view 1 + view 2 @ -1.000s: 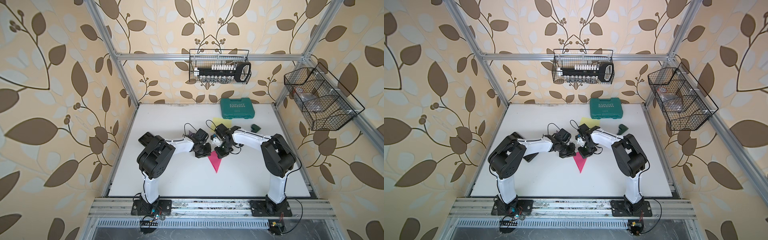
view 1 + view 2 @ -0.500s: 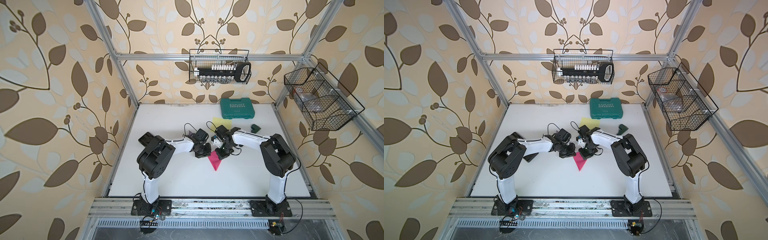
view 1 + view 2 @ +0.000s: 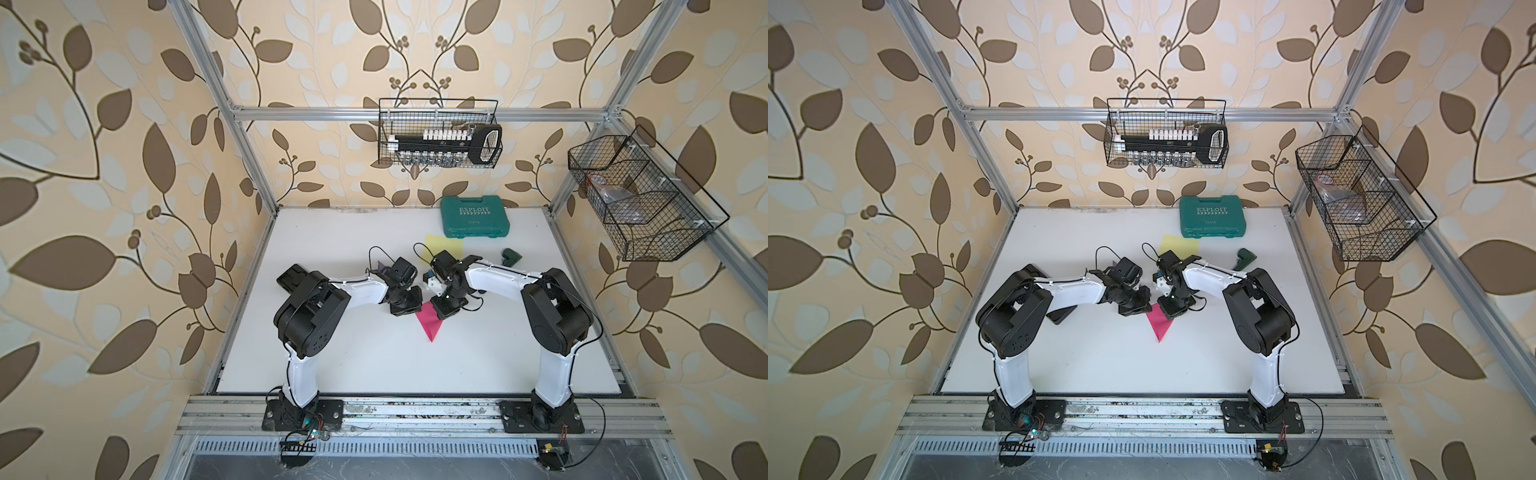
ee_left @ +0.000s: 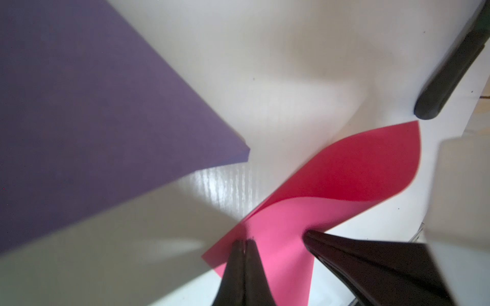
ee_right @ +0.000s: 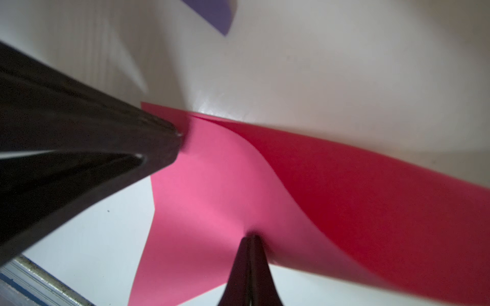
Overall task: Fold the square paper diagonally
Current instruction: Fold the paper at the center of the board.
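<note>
Left wrist view shows you the pink paper (image 4: pixel 278 225), mid-desk (image 3: pixel 374 365), doubled into a triangle with its top layer bowed up, while the left gripper (image 4: pixel 245 242) and right gripper (image 5: pixel 250 238), both pinched closed and empty, press on it, so only flattening the crease seems left.

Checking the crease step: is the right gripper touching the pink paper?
Touching. The right wrist view shows the tip of the shut right gripper resting on the pink paper, with no gap beneath it.
</note>
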Robot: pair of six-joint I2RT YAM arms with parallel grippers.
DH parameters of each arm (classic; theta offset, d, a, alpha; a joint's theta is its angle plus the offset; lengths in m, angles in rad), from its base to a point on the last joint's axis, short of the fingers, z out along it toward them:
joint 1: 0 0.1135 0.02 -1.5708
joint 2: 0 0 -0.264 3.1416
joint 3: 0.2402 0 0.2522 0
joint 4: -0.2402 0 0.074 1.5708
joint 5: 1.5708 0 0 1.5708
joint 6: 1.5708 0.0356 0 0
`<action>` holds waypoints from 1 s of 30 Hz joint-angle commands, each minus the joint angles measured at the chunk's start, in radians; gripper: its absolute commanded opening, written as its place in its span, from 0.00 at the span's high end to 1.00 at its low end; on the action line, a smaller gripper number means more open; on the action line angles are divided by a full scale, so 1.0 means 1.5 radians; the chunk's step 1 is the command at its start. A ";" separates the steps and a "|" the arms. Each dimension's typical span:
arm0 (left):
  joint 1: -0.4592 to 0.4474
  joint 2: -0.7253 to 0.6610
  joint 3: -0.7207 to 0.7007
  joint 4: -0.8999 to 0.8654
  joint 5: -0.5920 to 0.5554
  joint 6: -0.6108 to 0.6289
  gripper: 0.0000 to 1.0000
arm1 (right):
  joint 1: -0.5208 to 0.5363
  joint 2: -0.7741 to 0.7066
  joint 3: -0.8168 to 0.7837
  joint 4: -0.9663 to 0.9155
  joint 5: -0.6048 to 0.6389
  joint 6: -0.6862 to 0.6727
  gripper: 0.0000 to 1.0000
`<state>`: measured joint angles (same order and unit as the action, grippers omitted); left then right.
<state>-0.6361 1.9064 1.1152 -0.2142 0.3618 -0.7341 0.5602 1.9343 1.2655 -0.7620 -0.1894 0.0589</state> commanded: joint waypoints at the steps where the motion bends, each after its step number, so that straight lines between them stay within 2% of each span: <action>1: 0.002 0.011 -0.004 -0.076 -0.055 0.016 1.00 | -0.007 -0.006 -0.033 -0.018 0.026 0.001 1.00; 14: 0.002 0.013 0.002 -0.078 -0.054 0.016 1.00 | -0.014 -0.037 -0.053 -0.011 0.024 0.010 1.00; 24: 0.002 0.015 0.003 -0.072 -0.047 0.014 1.00 | -0.015 -0.200 -0.080 0.049 -0.036 0.089 1.00; 30: 0.002 0.017 0.008 -0.070 -0.045 0.013 1.00 | -0.003 -0.173 -0.081 0.065 -0.043 0.117 1.00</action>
<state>-0.6353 1.9068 1.1244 -0.2356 0.3569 -0.7315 0.5419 1.6279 1.1572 -0.6746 -0.2333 0.1921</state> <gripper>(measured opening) 0.045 0.047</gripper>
